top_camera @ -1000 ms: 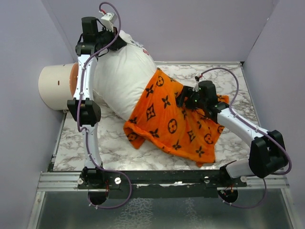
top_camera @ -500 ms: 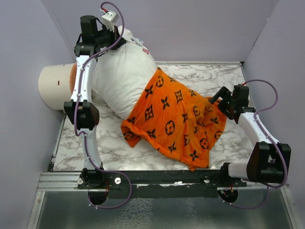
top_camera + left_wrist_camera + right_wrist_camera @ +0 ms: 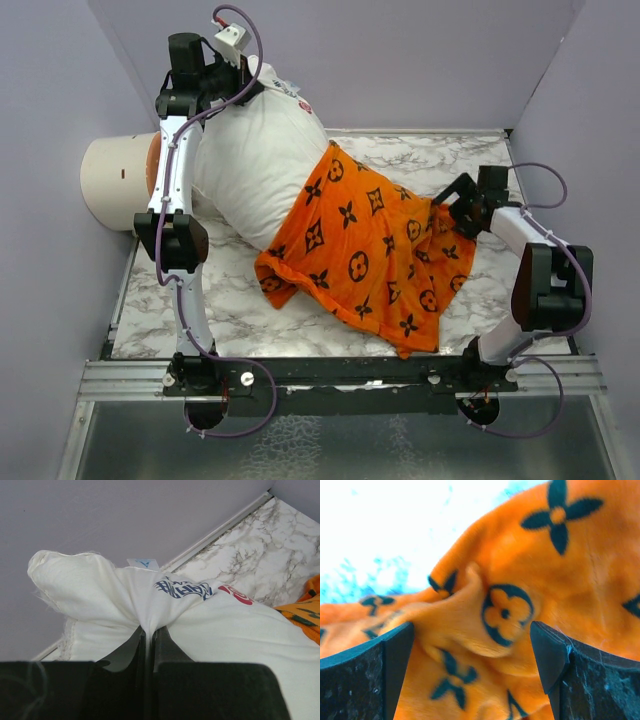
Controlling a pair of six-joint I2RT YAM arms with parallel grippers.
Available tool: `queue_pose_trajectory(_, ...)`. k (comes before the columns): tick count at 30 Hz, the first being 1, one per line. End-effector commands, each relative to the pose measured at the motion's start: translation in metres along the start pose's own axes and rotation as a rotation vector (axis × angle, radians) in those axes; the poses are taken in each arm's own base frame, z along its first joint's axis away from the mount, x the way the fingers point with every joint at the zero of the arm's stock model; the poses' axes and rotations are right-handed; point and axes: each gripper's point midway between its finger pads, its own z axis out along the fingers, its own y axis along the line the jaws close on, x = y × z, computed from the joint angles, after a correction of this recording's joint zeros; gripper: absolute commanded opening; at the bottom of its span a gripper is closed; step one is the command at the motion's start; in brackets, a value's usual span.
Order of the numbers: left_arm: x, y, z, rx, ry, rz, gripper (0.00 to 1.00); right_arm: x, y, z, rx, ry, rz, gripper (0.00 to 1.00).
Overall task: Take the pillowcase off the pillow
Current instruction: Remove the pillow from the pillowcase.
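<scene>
The left gripper (image 3: pixel 238 88) is closed tight on a top corner of the pillow (image 3: pixel 255 155) and holds it raised at the back left of the table (image 3: pixel 235 305). The pillowcase (image 3: pixel 365 250) covers only the pillow's lower end and spreads over the table. The right gripper (image 3: pixel 458 205) stands wide open at its right edge, holding nothing.

Blue printed lettering (image 3: pixel 184 588) and red mark (image 3: pixel 235 594) noted on pillow (image 3: pixel 250 630); both creased and illegible. Small white tag (image 3: pixel 142 563) at pillow edge bearing blue triangle symbol, wording unreadable.
</scene>
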Motion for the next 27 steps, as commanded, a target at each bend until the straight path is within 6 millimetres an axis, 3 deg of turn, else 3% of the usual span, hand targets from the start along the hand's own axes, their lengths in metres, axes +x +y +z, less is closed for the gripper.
queue_pose_trajectory(1, -0.066, -0.029, -0.031, 0.010, -0.129, 0.156, 0.00, -0.045, 0.035, 0.001, -0.030, -0.112, 0.104, 1.00)
queue_pose_trajectory(5, -0.067, -0.030, -0.032, 0.014, -0.128, 0.162, 0.00, -0.047, 0.029, 0.024, 0.095, -0.089, 0.121, 1.00)
queue_pose_trajectory(9, -0.068, -0.031, -0.033, 0.013, -0.131, 0.170, 0.00, -0.017, 0.003, 0.052, 0.304, -0.004, 0.037, 1.00)
queue_pose_trajectory(12, -0.069, -0.031, -0.033, 0.012, -0.133, 0.174, 0.00, -0.001, -0.022, 0.059, 0.418, 0.033, 0.011, 1.00)
queue_pose_trajectory(15, -0.070, -0.032, -0.034, 0.015, -0.134, 0.177, 0.00, 0.005, -0.034, 0.062, 0.457, 0.045, -0.004, 1.00)
queue_pose_trajectory(20, -0.072, -0.032, -0.036, 0.008, -0.136, 0.191, 0.00, 0.005, -0.025, 0.073, 0.445, 0.063, -0.037, 1.00)
queue_pose_trajectory(25, -0.077, -0.033, -0.039, 0.000, -0.144, 0.203, 0.00, 0.030, 0.001, 0.094, 0.404, 0.138, -0.108, 1.00)
queue_pose_trajectory(27, -0.078, -0.033, -0.041, -0.008, -0.145, 0.218, 0.00, 0.042, 0.003, 0.096, 0.392, 0.156, -0.101, 0.91)
